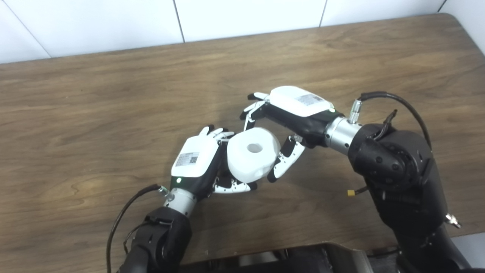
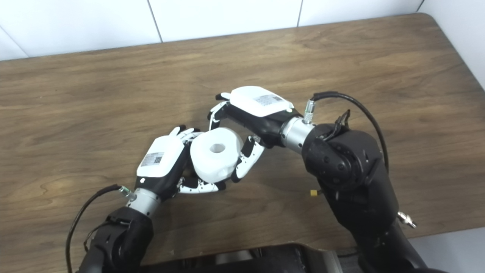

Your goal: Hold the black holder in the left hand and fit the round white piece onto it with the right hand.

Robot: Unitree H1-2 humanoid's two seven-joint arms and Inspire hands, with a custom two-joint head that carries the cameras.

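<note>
The round white piece [image 1: 252, 155], with a hole in its top, sits against the palm of my left hand [image 1: 197, 159], at the middle of the wooden table [image 1: 113, 113]. That hand's fingers curl around the piece's lower part, where the black holder is hidden from me. My right hand [image 1: 291, 110] arches over the piece from the right. One of its fingers [image 1: 252, 110] bends down to touch the piece's back edge; the others reach out beyond it. The thumb lies close along the piece's right side; I cannot tell if it touches.
A white tiled wall [image 1: 246, 15] runs along the table's far edge. The table's right edge [image 1: 475, 41] is near my right arm [image 1: 394, 167]. My dark torso [image 1: 303, 259] fills the bottom edge. Bare wood lies left and behind the hands.
</note>
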